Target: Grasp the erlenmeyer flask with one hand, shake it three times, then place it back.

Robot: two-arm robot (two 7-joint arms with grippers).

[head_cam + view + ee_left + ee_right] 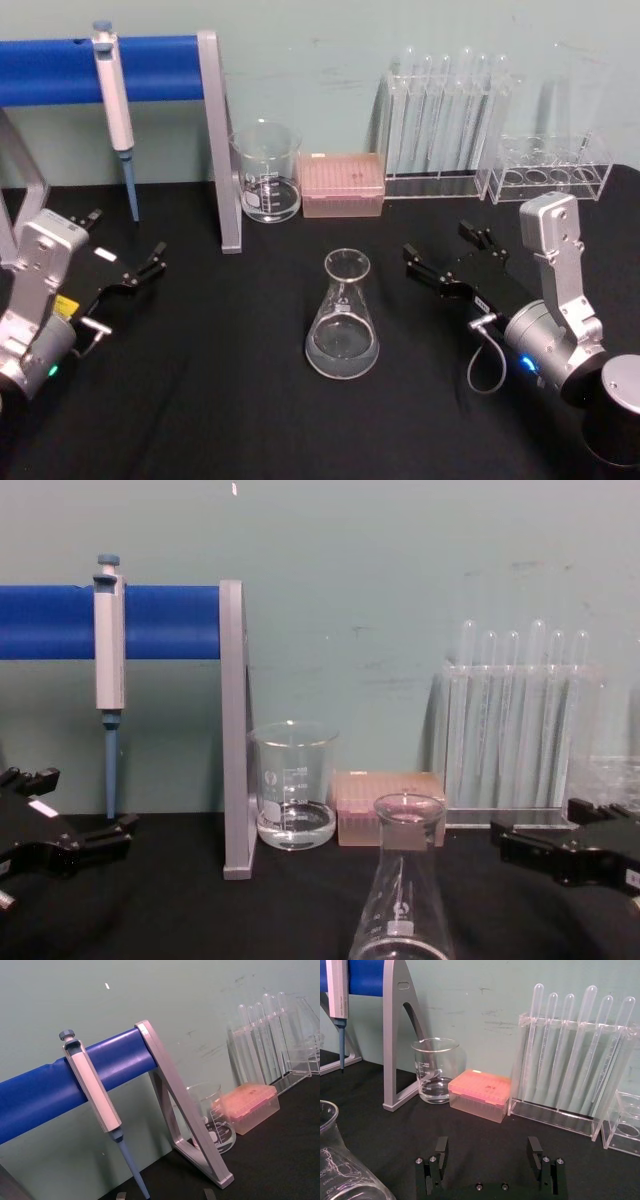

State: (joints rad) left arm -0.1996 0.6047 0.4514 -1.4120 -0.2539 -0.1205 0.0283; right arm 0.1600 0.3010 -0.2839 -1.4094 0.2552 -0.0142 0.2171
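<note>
The erlenmeyer flask (342, 320) stands upright on the black table (230, 400) at the centre, with a little clear liquid in its wide base. It also shows in the chest view as the flask (405, 900) and at the edge of the right wrist view as the flask (340, 1165). My right gripper (438, 242) is open and lies to the right of the flask, apart from it, holding nothing; its fingers (441, 1149) point at the back wall. My left gripper (127, 235) rests open at the far left, well away from the flask.
A glass beaker (267, 170), a pink tip box (342, 185) and a rack of test tubes (445, 120) line the back. A low clear rack (550, 165) sits back right. A pipette (115, 100) hangs on the blue stand bar (160, 68), whose grey leg (225, 150) stands left of the beaker.
</note>
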